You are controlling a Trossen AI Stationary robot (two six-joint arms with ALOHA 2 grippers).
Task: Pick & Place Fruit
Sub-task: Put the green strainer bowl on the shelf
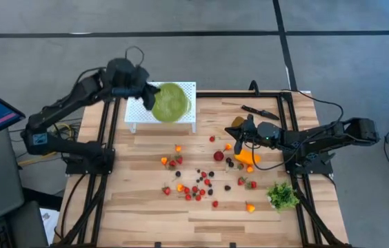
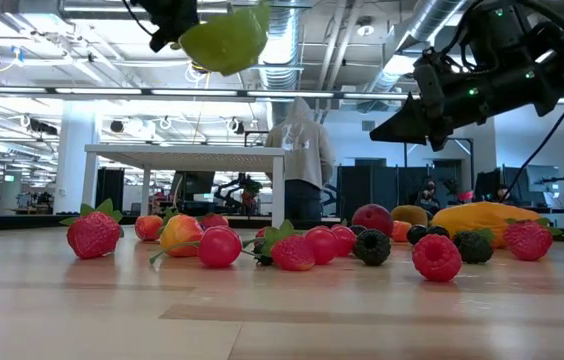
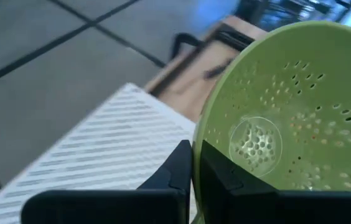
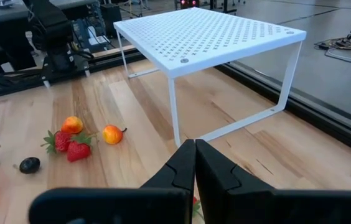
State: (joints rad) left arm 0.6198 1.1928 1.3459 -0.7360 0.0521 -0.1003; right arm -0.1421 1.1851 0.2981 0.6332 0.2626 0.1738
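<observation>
My left gripper [image 1: 143,94] is shut on a green colander [image 1: 172,102], held up in the air over a white perforated rack [image 1: 134,114] at the table's far side. The low view shows the colander [image 2: 224,40] high above the rack [image 2: 187,152]. Many small red, orange and dark berries [image 1: 194,186] lie scattered on the wooden table. An elongated orange fruit [image 1: 247,158] and a brownish oval fruit [image 1: 236,122] rest near my right gripper [image 1: 237,146]. That gripper is shut, holds nothing and hovers above the table. My left gripper pinches the colander's rim [image 3: 199,134] between its two fingers, one finger [image 3: 225,177] inside the bowl and one outside. It comes at the rim from the table's left side, slanting down. The colander is lifted clear of the rack and tilted, its hollow turned toward the gripper.
A green leafy bunch [image 1: 283,196] lies at the near right, and a black knife [image 1: 260,110] at the far right. The white rack [image 4: 206,34] stands on thin legs with free room under it. A person [image 2: 302,160] stands in the room beyond the table.
</observation>
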